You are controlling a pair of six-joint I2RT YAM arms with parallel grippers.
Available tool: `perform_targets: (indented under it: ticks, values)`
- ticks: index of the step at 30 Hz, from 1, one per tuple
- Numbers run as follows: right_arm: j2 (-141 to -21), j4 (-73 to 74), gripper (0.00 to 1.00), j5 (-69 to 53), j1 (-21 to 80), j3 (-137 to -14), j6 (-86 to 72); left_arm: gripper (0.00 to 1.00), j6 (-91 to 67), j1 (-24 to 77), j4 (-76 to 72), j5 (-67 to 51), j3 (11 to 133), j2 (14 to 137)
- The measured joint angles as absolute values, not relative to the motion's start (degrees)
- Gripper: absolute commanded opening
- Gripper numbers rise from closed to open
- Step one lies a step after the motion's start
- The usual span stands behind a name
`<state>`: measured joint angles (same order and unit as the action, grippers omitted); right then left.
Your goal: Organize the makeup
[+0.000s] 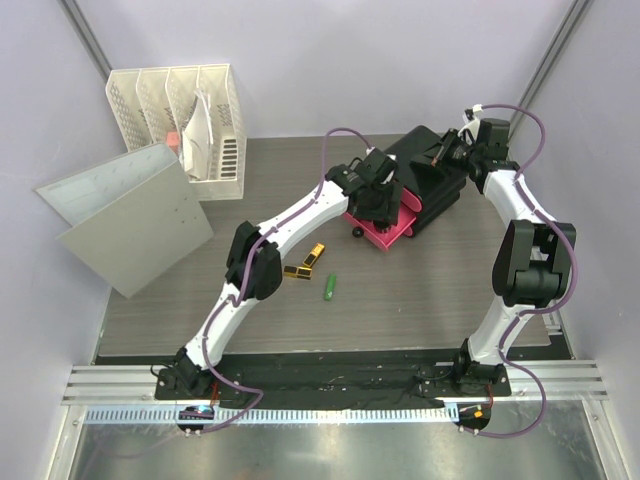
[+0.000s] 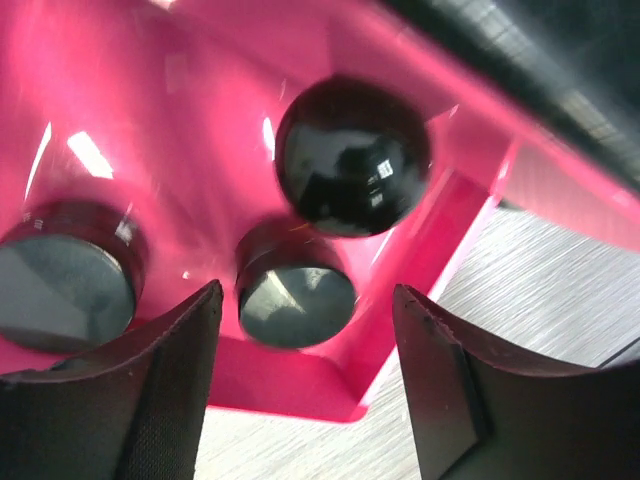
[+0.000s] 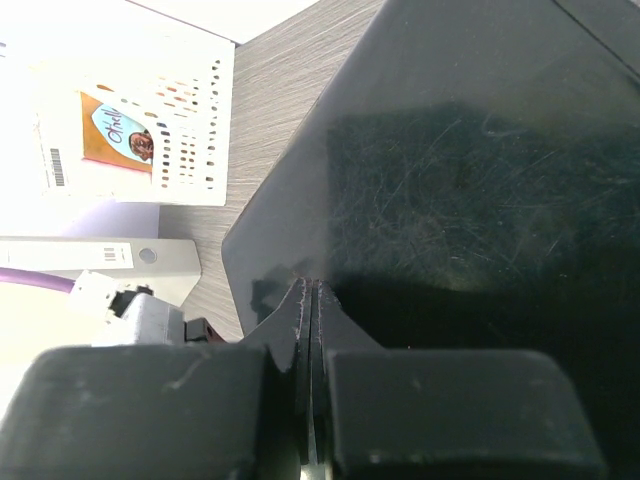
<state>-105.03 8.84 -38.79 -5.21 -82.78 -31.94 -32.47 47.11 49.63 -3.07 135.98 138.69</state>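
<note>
"Left gripper point(image 2: 305, 320): how does it stand?"
"Jaws wide apart and empty, just above the open pink drawer point(image 2: 200, 110). A glossy black disc point(image 2: 352, 155) and two duller black rounds point(image 2: 295, 290) lie inside."
"And the right gripper point(image 3: 310, 300)?"
"Fingers pressed together, nothing between them, tips on the black organizer point(image 3: 480, 180)."
"Other makeup?"
"Two gold-black lipsticks point(image 1: 316, 255) and a green stick point(image 1: 330, 287) lie on the table point(image 1: 420, 300), left of the drawer."

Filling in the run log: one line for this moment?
left gripper: open over pink drawer | three round black pieces inside | right gripper: shut, against black organizer | loose: green stick, two lipsticks
</note>
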Motion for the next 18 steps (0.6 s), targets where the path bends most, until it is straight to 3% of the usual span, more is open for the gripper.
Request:
perform_targets:
  ticks: [3,6,8,10,11,12,18]
  values:
    - [-105.0,8.8,0.01,-38.8,-5.2,-82.8,-31.9,0.73,-32.7,47.1,47.8,-3.0,136.0,138.6]
    - [-105.0,8.8,0.01,-38.8,-5.2,-82.8,-31.9,0.68,-32.7,47.1,46.3,-2.6,136.0,138.1]
    - [-105.0,8.9,0.01,-38.8,-5.2,-82.9,-31.9,0.55,-32.7,47.1,46.0,-2.5,136.0,137.4]
    - [-105.1,9.1,0.01,-38.8,-5.2,-83.0,-31.9,0.36,-32.8,46.9,46.0,-2.3,136.0,136.0]
    - [-105.1,9.2,0.01,-38.8,-5.2,-83.1,-31.8,0.24,-32.8,46.8,46.0,-2.1,136.0,135.1]
    - [-105.1,9.2,0.01,-38.8,-5.2,-83.1,-31.9,0.02,-32.7,46.7,45.9,-2.0,135.8,134.0]
    - [-105.1,9.3,0.01,-38.8,-5.2,-83.2,-31.8,0.0,-32.7,45.4,44.5,0.7,126.6,120.9]
